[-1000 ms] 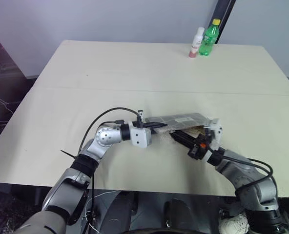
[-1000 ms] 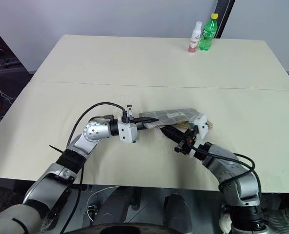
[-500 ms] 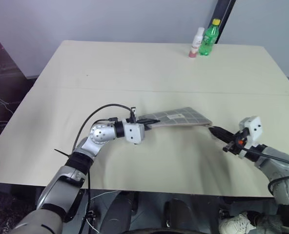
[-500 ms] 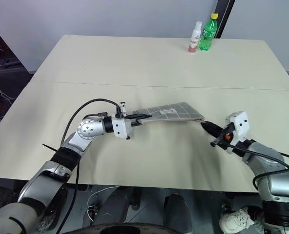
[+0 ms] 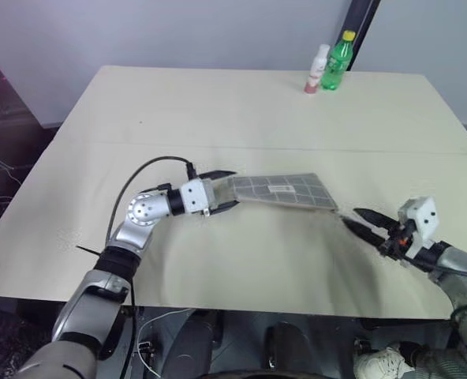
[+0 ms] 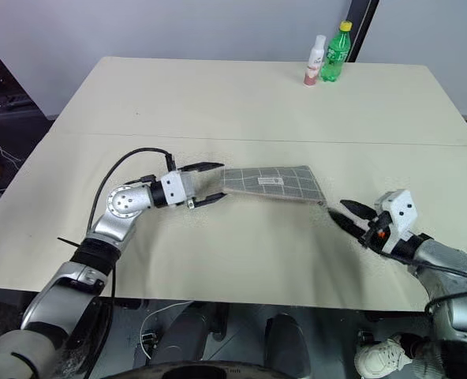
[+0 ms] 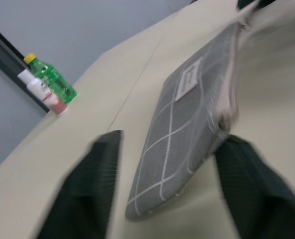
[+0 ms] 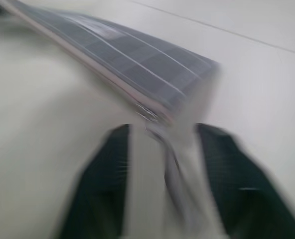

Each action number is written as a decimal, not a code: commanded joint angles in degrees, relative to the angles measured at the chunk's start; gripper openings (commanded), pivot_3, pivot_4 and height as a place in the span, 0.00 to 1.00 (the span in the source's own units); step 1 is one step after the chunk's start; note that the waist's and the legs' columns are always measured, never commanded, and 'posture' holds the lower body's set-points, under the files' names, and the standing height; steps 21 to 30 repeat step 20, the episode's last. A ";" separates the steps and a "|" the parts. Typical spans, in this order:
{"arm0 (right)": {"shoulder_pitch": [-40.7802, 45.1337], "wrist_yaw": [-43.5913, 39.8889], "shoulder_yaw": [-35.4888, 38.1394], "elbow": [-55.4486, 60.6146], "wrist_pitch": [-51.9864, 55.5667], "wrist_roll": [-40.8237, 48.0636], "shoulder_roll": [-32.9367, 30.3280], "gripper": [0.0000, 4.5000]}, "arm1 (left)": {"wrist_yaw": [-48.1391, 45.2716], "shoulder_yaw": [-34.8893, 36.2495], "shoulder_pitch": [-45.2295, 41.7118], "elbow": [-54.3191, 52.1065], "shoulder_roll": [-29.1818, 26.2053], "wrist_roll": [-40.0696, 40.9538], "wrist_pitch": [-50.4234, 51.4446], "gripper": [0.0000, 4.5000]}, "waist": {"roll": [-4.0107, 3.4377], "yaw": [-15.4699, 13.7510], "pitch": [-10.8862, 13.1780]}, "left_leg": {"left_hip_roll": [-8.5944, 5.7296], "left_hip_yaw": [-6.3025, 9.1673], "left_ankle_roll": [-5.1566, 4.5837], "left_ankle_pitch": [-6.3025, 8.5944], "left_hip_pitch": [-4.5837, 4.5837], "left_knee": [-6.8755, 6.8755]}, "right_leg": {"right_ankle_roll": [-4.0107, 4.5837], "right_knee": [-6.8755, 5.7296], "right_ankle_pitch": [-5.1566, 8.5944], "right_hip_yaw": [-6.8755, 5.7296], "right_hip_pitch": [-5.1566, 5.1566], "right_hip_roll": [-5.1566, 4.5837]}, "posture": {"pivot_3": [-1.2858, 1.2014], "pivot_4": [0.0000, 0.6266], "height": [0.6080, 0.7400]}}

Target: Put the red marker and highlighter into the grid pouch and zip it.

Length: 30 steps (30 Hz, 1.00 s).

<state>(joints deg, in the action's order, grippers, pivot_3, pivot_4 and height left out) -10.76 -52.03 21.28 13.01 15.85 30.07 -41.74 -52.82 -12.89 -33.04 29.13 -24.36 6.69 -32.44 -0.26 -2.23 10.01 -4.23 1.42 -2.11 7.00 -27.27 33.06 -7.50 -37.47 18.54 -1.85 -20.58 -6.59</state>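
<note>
The grid pouch (image 5: 278,190) is in the air above the table, grey with white lines and a small white label, its long edge looking closed. My left gripper (image 6: 212,183) is open at the pouch's left end, one finger on each side of the near corner (image 7: 152,204) and apart from the fabric. My right gripper (image 5: 361,222) is open a short way off the pouch's right end, pointing at it with nothing held. In the right wrist view the pouch (image 8: 137,57) lies just beyond the fingers (image 8: 100,184). The red marker and the highlighter are hidden.
A green bottle (image 5: 338,61) and a white-and-pink bottle (image 5: 317,69) stand at the table's far edge. The beige table (image 5: 218,110) is bare between them and the pouch. Its front edge runs close below both arms.
Both grippers have opened. The left one let go of the pouch's left end, which is still above the table. The right arm has pulled away from the pouch's right end toward the right.
</note>
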 commanded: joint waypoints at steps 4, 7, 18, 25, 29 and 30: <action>-8.36 -4.14 8.09 9.63 2.94 5.36 -2.96 0.99 | -1.39 8.25 3.42 -2.25 -5.31 6.35 6.52 1.00 | -0.02 0.04 -0.01 | 0.04 0.00 0.01 0.01 0.03 0.01 | 0.04 0.01 0.02 0.01 0.02 -0.01 | 0.52 0.24 1.00; -9.32 -4.02 8.53 12.05 3.70 6.03 -2.85 0.99 | -1.08 12.21 6.06 -5.92 -6.08 11.40 13.90 1.00 | -0.01 0.10 -0.01 | 0.05 0.00 0.01 0.01 0.04 0.00 | 0.20 0.02 0.11 0.07 0.03 -0.05 | 0.52 0.24 1.00; -12.47 -3.56 8.51 13.58 2.87 4.88 -1.36 0.99 | 1.76 18.02 11.44 -11.44 -8.73 13.06 26.65 1.00 | -0.02 0.03 -0.01 | 0.03 -0.02 0.02 0.02 0.01 -0.06 | 0.25 0.17 0.13 0.10 0.04 -0.11 | 0.52 0.24 1.00; -12.48 -3.37 8.39 13.03 2.48 4.36 -1.26 0.99 | 0.89 18.24 11.56 -10.82 -8.33 12.90 24.91 1.00 | -0.02 0.02 -0.01 | 0.03 -0.02 0.02 0.02 0.01 -0.07 | 0.26 0.18 0.13 0.10 0.03 -0.11 | 0.52 0.24 1.00; -12.48 -3.37 8.39 13.03 2.48 4.36 -1.26 0.99 | 0.89 18.24 11.56 -10.82 -8.33 12.90 24.91 1.00 | -0.02 0.02 -0.01 | 0.03 -0.02 0.02 0.02 0.01 -0.07 | 0.26 0.18 0.13 0.10 0.03 -0.11 | 0.52 0.24 1.00; -12.48 -3.37 8.39 13.03 2.48 4.36 -1.26 0.99 | 0.89 18.24 11.56 -10.82 -8.33 12.90 24.91 1.00 | -0.02 0.02 -0.01 | 0.03 -0.02 0.02 0.02 0.01 -0.07 | 0.26 0.18 0.13 0.10 0.03 -0.11 | 0.52 0.24 1.00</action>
